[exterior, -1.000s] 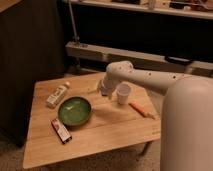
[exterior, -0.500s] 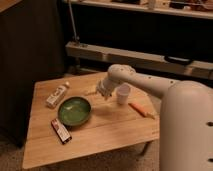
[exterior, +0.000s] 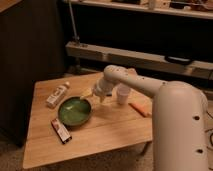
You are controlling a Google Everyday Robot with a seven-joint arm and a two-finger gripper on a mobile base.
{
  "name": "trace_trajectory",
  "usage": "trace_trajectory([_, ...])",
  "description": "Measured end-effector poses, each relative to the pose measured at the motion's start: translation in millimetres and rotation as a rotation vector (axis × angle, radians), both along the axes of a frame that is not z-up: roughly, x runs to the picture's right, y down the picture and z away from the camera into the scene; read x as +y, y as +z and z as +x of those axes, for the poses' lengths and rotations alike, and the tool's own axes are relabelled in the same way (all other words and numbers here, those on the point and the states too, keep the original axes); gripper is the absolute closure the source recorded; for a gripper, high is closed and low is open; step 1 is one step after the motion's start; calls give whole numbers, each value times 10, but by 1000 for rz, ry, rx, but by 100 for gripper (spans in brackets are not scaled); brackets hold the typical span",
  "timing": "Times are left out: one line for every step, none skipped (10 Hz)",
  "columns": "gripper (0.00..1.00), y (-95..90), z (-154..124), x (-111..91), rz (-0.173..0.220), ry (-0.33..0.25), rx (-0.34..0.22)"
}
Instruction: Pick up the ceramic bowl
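The ceramic bowl (exterior: 74, 111) is round, shallow and glossy green with a darker rim. It sits on the left half of the wooden table (exterior: 110, 137). My white arm reaches from the right across the table. My gripper (exterior: 94, 95) hangs just above the bowl's far right rim. A small white cup (exterior: 123, 94) stands right of the gripper.
A white bottle (exterior: 57, 95) lies at the table's back left. A red and white packet (exterior: 61, 130) lies in front of the bowl. An orange item (exterior: 139, 109) lies right of the cup. A dark cabinet stands to the left, metal shelving behind.
The gripper has moved left and down, from beside the cup toward the bowl's far right rim. The objects on the table have not moved.
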State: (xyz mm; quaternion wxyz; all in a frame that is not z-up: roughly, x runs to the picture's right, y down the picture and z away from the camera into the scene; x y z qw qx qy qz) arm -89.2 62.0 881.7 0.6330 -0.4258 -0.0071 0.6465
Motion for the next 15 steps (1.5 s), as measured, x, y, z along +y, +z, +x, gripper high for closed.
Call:
trace_trajectory([30,16,-11,27,-3,-6,-4])
trace_trajectory([41,22,-61,52,-4,-16,-12])
trace_trajectory([49,26,-88,66,-3,-22,-18])
trace_trajectory([52,38,-94,86,-4,-26,-21])
trace_trajectory([52,47,-116,99,-3,-31,-25])
trace_trajectory([52,50,-133,108,1,-41,-23])
trace_trajectory([52,54,-142,111,7,-55,-11])
trace_trajectory([45,61,-174,129,9,-68,-2])
trace_trajectory([37,73,-174,146,9,-74,4])
trace_trajectory([32,88,-173,160,8,-78,8])
trace_trajectory([31,107,-193,187,4,-86,8])
trace_trajectory([31,113,-223,199,2,-90,5])
trace_trajectory([31,124,-247,220,-1,-96,2])
trace_trajectory([31,137,-247,236,-2,-99,-1])
trace_trajectory([31,149,-251,257,-5,-103,-4])
